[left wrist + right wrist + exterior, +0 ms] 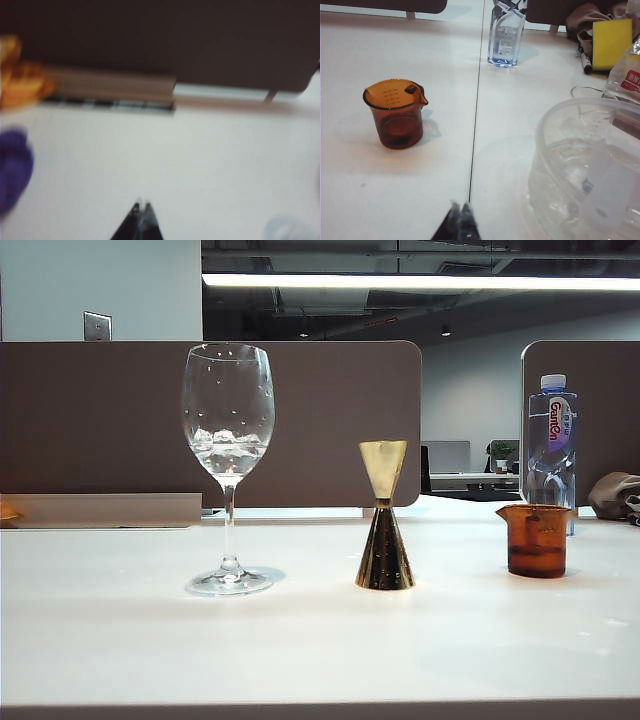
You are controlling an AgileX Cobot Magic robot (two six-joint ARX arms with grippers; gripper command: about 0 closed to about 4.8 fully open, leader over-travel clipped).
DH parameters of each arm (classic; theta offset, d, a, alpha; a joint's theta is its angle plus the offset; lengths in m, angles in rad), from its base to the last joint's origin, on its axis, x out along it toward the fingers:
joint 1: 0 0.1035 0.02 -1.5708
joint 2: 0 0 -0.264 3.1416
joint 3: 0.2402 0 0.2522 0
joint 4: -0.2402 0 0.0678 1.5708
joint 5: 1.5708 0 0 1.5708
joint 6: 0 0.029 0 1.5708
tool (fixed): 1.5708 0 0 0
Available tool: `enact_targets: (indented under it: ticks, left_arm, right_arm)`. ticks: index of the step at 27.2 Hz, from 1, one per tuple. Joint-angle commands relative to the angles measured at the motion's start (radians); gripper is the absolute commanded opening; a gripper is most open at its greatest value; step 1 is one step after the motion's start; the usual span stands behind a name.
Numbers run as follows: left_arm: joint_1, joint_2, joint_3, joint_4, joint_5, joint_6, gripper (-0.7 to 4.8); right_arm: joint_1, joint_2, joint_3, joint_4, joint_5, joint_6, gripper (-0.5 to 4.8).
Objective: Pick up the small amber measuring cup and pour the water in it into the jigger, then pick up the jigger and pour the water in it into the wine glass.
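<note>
The cup [537, 540] at the right of the exterior view is translucent amber-brown, darker near its bottom. The jigger [384, 515] in the middle is shiny gold above and dark, with small bright spots, below. The glass [228, 468] at the left is clear, with small droplets. The bottle [551, 445] at the far right is clear with a white cap and a white and purple label. The table [300, 640] is white. The sponge [611, 42] is yellow.

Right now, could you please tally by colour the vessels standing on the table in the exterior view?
Clear: 2, the wine glass and the bottle
Gold: 1, the jigger
Amber: 1, the measuring cup
Total: 4
</note>
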Motion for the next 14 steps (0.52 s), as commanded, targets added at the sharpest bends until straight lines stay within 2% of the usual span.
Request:
enact_targets:
  ticks: [1, 3, 6, 10, 14]
  left_arm:
    - [-0.057, 0.077, 0.172, 0.024, 0.101, -0.055, -0.02]
    - [-0.084, 0.127, 0.285, 0.0, 0.175, -0.079, -0.02]
    - [-0.116, 0.211, 0.496, -0.139, 0.314, -0.079, -0.02]
    - [-0.122, 0.301, 0.771, -0.47, 0.424, -0.078, -0.02]
    - [-0.121, 0.353, 0.988, -0.805, 0.435, -0.078, -0.02]
  right_arm:
    - [-0.001, 0.0, -0.007, 0.002, 0.0, 0.001, -0.05]
    - [-0.001, 0.0, -0.007, 0.002, 0.0, 0.001, -0.05]
    - [-0.001, 0.0, -0.007, 0.002, 0.0, 0.001, -0.05]
    - [-0.001, 0.0, -0.007, 0.002, 0.0, 0.001, -0.05]
    - [-0.001, 0.0, -0.007, 0.002, 0.0, 0.001, -0.05]
